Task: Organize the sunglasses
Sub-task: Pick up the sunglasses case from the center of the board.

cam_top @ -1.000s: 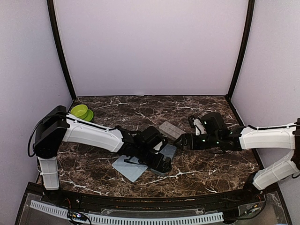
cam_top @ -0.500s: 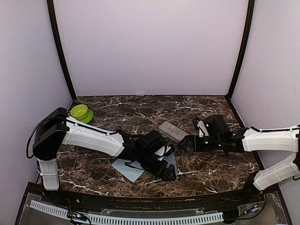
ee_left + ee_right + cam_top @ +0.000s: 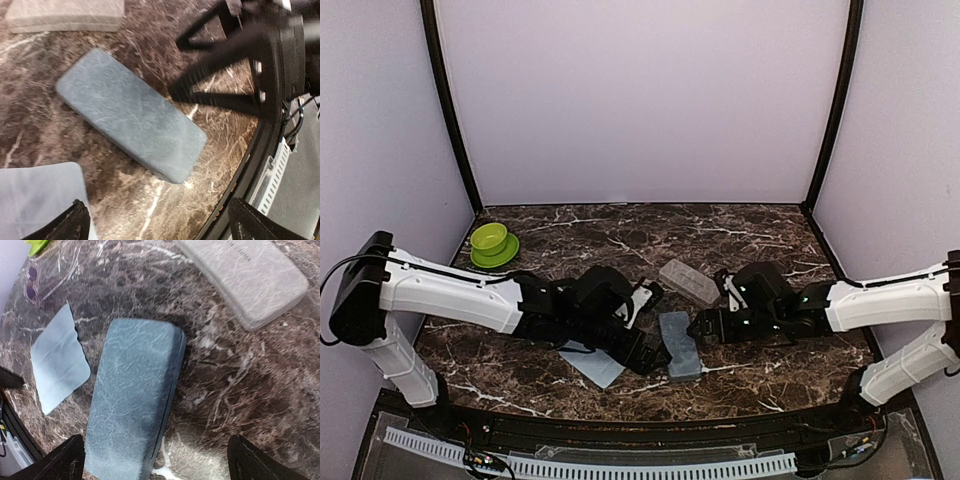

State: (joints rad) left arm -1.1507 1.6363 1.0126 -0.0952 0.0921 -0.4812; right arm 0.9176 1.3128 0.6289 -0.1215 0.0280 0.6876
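Observation:
A closed blue-grey case (image 3: 678, 345) lies on the marble between my two grippers; it also shows in the left wrist view (image 3: 130, 115) and the right wrist view (image 3: 132, 400). My left gripper (image 3: 650, 358) (image 3: 160, 227) is open and empty just left of it. My right gripper (image 3: 698, 330) (image 3: 155, 467) is open and empty, hovering over the case's end. A pair of sunglasses (image 3: 34, 286) with dark lenses lies far off near the green bowl (image 3: 37, 245); in the top view the left arm hides it.
A lighter grey closed case (image 3: 688, 282) (image 3: 242, 275) lies behind the blue-grey one. A pale blue cloth (image 3: 592, 362) (image 3: 57, 362) lies under the left wrist. The green bowl (image 3: 492, 240) stands at the back left. The table's front edge (image 3: 250, 170) is close.
My left arm has pulled back to the left, off the blue-grey case, which now lies uncovered. My right gripper has moved a little nearer, over the case.

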